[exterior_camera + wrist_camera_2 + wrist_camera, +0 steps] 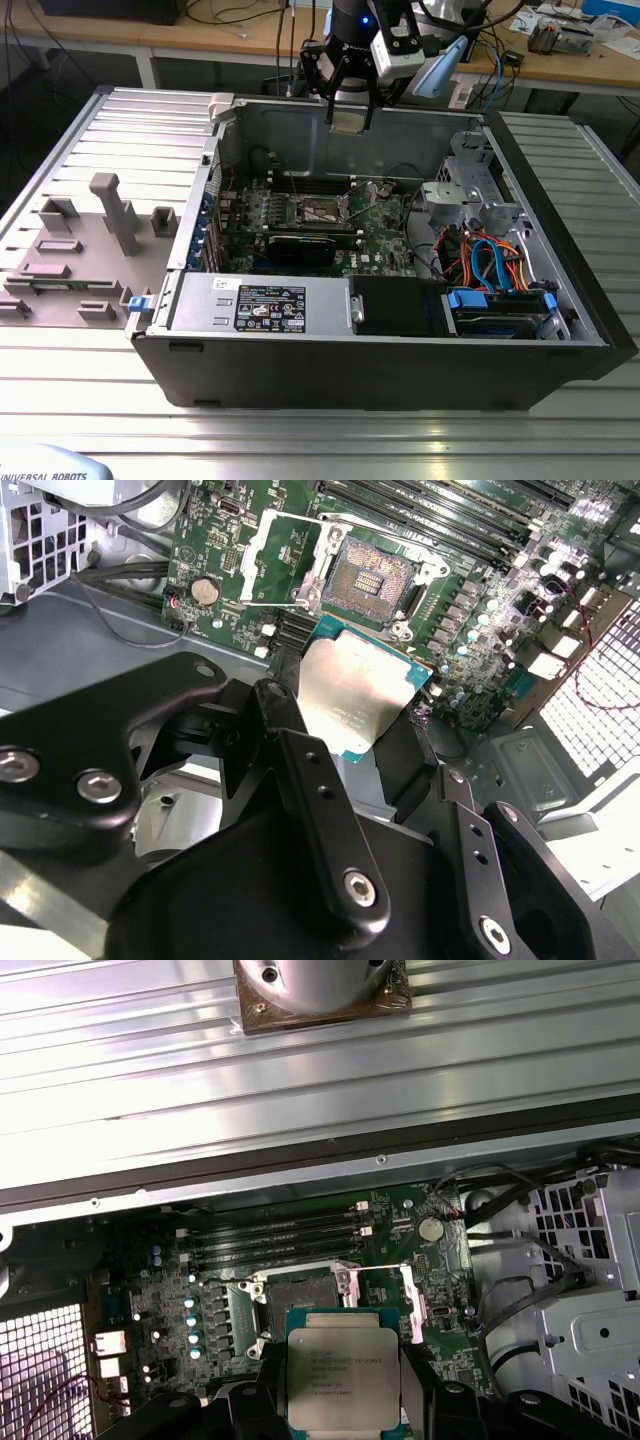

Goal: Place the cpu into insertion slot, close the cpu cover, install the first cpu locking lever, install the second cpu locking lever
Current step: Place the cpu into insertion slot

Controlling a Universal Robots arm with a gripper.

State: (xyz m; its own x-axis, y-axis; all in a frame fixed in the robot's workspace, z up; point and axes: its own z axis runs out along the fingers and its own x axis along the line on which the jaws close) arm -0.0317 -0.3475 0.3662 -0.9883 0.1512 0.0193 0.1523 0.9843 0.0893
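My gripper (pixel 348 118) hangs above the back wall of the open computer case, shut on the cpu (pixel 349 122) by two opposite edges. In both wrist views the cpu (pixel 355 695) (pixel 343 1375) is a silver square on a green base, held between the black fingers (pixel 290 745) (pixel 416 1385). Below it on the green motherboard (pixel 385 240) lies the insertion slot (pixel 370 580) (pixel 300 1295) (pixel 318 208), its dark contact field bare. The cpu cover (pixel 285 560) (pixel 385 1300) stands swung open beside the slot. The cpu is well above the slot and apart from it.
Memory slots (pixel 270 1235) run along one side of the socket. A power supply (pixel 260 305) and a drive bay with blue and orange cables (pixel 490 265) line the case's near side. A grey fixture block (pixel 115 215) sits at the exterior view's left on the ribbed table.
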